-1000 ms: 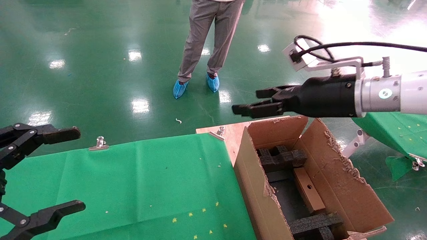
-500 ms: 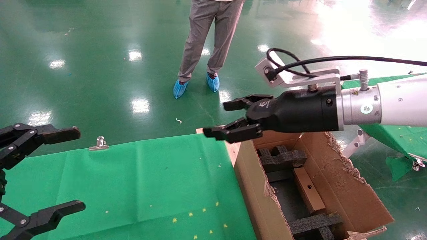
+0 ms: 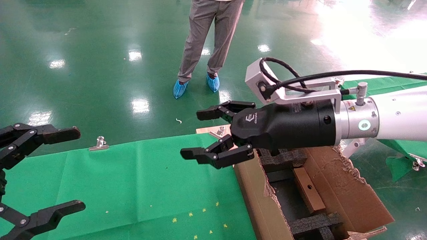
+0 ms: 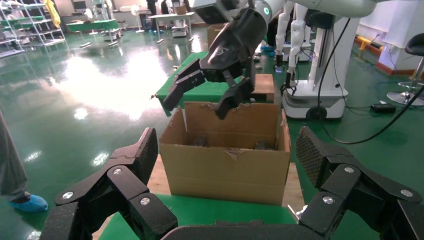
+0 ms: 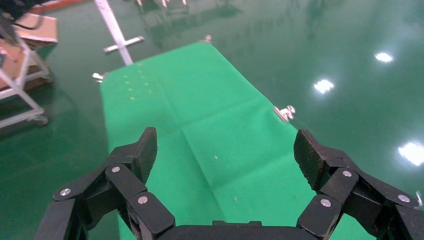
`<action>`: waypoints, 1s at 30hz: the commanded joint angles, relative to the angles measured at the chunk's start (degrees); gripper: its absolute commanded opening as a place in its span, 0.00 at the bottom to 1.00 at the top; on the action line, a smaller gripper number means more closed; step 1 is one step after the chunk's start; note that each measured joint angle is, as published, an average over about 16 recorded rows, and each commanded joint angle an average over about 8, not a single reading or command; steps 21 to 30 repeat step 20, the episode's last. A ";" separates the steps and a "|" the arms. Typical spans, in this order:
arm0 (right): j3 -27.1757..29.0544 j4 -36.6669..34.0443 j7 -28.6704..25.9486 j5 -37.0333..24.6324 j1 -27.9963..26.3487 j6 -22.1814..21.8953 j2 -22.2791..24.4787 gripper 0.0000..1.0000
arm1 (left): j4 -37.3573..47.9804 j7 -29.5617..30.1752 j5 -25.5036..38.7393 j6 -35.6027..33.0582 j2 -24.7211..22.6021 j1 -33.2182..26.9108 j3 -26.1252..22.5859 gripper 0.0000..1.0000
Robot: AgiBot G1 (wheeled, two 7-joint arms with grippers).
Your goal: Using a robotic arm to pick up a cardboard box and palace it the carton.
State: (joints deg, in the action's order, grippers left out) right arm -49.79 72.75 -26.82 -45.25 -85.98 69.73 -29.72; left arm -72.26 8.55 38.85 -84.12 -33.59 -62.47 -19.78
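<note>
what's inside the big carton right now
Inside the carton, the slim cardboard box lies on a dark lining between black foam blocks. The right gripper, open and empty, and its wrist cover the carton's far end.

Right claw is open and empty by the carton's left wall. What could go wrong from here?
The right claw sits close above the ragged left wall of the carton; a low pass might snag and shift it. The cardboard box already lies inside between foam blocks, and the green table shows no other box, so reaching there may grasp nothing. Left claw parked open, far left.
</note>
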 commanded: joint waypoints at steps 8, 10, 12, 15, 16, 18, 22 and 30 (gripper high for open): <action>12.16 0.30 5.79 1.22 8.79 5.75 -1.91 1.00 | 0.00 0.00 0.00 0.00 0.00 0.00 -0.01 1.00; 14.85 0.36 7.07 1.49 10.73 7.02 -2.33 1.00 | 0.00 0.00 -0.01 0.00 0.00 0.00 -0.01 1.00; 17.58 0.43 8.37 1.77 12.71 8.31 -2.76 1.00 | 0.00 0.00 -0.01 0.00 0.00 0.00 -0.01 1.00; 21.64 0.53 10.30 2.18 15.65 10.23 -3.39 1.00 | 0.00 -0.01 -0.01 0.00 0.00 0.00 -0.01 1.00; 22.96 0.56 10.93 2.31 16.60 10.85 -3.60 1.00 | 0.00 -0.01 -0.01 0.00 0.00 0.00 -0.01 1.00; 25.03 0.61 11.91 2.52 18.09 11.83 -3.93 1.00 | 0.00 -0.01 -0.01 0.00 0.00 0.00 -0.01 1.00; 26.36 0.65 12.55 2.65 19.06 12.46 -4.13 1.00 | 0.00 -0.01 -0.01 0.01 0.01 0.00 -0.01 1.00; 26.36 0.65 12.55 2.65 19.06 12.46 -4.13 1.00 | 0.00 -0.01 -0.01 0.01 0.01 0.00 -0.01 1.00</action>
